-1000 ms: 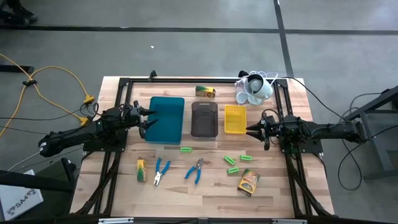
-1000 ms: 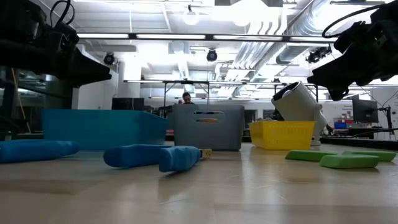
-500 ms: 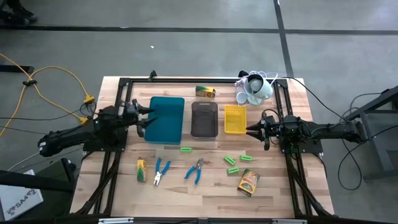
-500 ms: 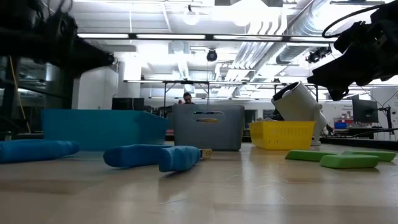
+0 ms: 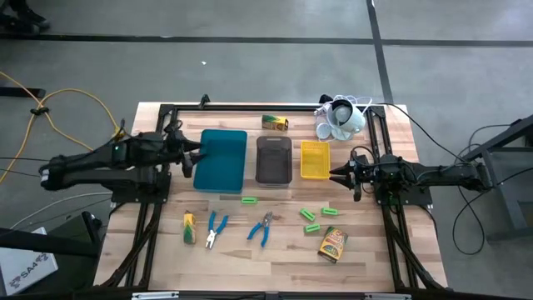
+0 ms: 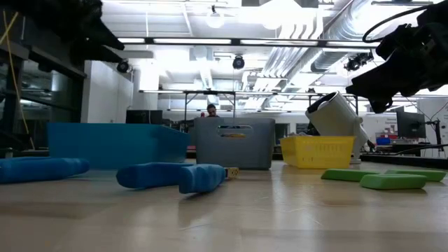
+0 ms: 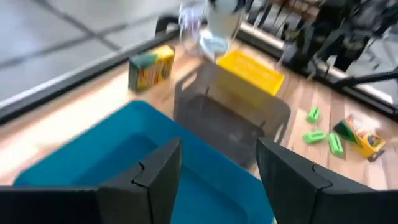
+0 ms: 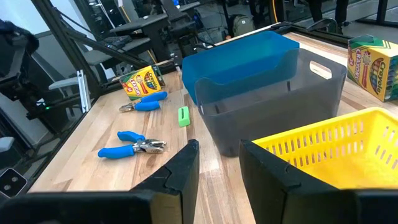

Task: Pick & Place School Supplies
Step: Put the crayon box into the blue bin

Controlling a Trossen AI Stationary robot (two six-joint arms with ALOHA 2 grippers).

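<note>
Wooden table [image 5: 275, 258] inside a black frame, on a grey concrete floor. Seen from above: teal tray [image 5: 221, 160], grey tray [image 5: 273, 159] and yellow tray [image 5: 314, 159] in a row across the middle; one crayon box [image 5: 275, 122] near the far edge, a second crayon box [image 5: 331, 243] toward the front right corner, a third, smaller box [image 5: 188, 227] toward the front left corner. Between these, two blue-handled pliers [image 5: 216, 229] [image 5: 262, 227] and green sticks [image 5: 310, 214] on bare wood in front of the trays. White cup cluster [image 5: 339, 119] at the far right corner. Low view only: ceiling lights and pipes of the room behind, blue plier handles [image 6: 171, 176] up close. Left wrist view: the box near the far edge [image 7: 151, 66] beyond the teal tray [image 7: 81, 162]. Left gripper [image 5: 188, 157] raised at the teal tray's left edge, fingers [image 7: 158, 174] spread and holding nothing. Right gripper [image 5: 337, 174] level, just right of the yellow tray, fingers [image 8: 186, 168] parted and empty.
</note>
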